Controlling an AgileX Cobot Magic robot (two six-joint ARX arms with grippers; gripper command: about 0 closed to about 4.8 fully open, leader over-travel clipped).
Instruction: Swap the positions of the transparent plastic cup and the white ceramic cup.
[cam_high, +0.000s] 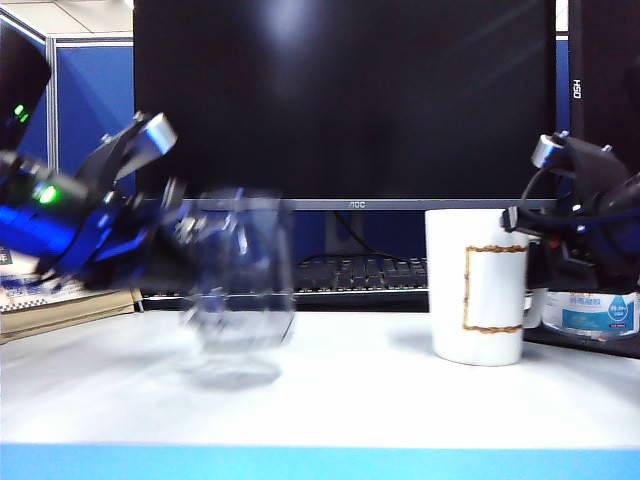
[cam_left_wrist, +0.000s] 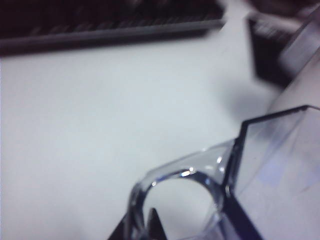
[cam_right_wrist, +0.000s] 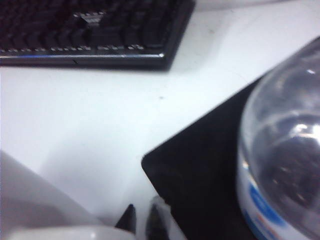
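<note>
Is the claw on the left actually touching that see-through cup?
Touching. In the left wrist view the left gripper has its fingertips closed on the handle of the clear cup.

The left end effector (cam_high: 178, 228) grips the blurred transparent plastic cup (cam_high: 238, 285) by its handle, left on the white tabletop (cam_high: 360, 400); the right end effector (cam_high: 520, 222) sits closed at the white ceramic cup (cam_high: 477, 287). A black keyboard (cam_high: 360, 275) lies behind, under a monitor (cam_high: 345, 100).

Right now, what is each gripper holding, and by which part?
Left gripper holds the transparent plastic cup by its handle. Right gripper is shut at the white ceramic cup, apparently on its handle; the contact itself is hidden.
</note>
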